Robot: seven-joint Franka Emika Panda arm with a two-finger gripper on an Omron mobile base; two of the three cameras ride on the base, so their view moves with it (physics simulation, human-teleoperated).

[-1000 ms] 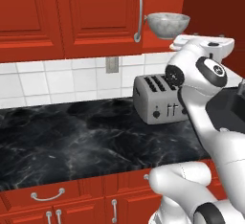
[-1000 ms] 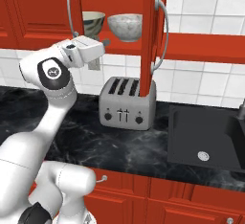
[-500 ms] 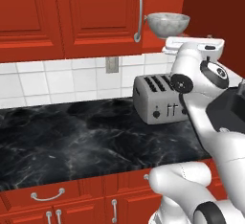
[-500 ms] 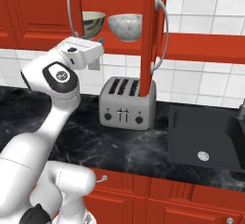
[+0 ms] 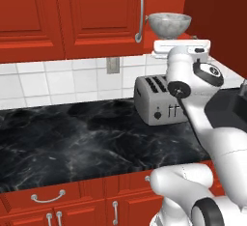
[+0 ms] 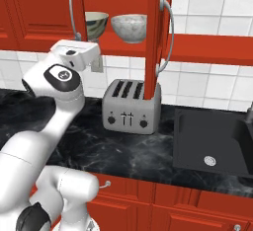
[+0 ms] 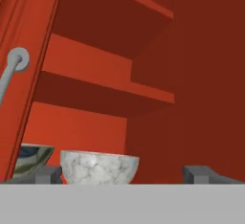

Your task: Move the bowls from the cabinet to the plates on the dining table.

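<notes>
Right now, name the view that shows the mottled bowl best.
The right base view: the mottled bowl sits almost whole on the open cabinet shelf beside a second bowl. The left base view shows it alone; the hand view cuts off its base.

A glossy white arm (image 5: 207, 123) of rounded segments, with black joint rings and round dark-grey caps.

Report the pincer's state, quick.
Pincer: open, holding nothing; its fingertips stand wide apart before the mottled white-grey bowl on the cabinet shelf.
</notes>
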